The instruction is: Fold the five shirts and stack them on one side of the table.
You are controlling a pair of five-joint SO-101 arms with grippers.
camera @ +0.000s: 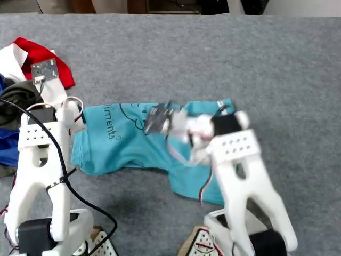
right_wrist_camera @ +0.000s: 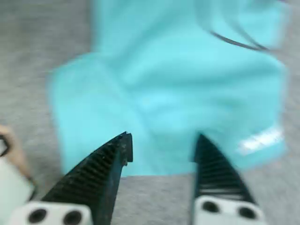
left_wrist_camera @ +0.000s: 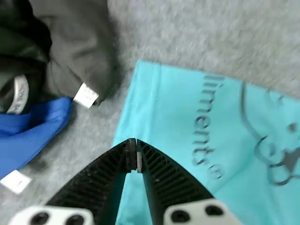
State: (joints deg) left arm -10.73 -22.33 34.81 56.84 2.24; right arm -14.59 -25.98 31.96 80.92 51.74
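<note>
**Grey felt table [camera: 256,58], teal shirt [camera: 122,144] waiting for its fold**

Grey felt is carrying the teal shirt, which is lying folded in half at the table's centre. I am watching the left gripper [left_wrist_camera: 134,158] sitting at the shirt's nine o'clock edge, jaws pressed together; whether cloth is caught between them I cannot tell. The right gripper [right_wrist_camera: 161,143] is hovering over the shirt's three o'clock side with jaws apart. A red shirt [camera: 40,56], a black shirt [left_wrist_camera: 70,51] and a blue shirt [left_wrist_camera: 33,126] are lying heaped at the table's nine to ten o'clock side. For a clean fold, I am judging that each gripper needs a firm pinch on a corner, lifting evenly and laying the cloth flat.
</note>
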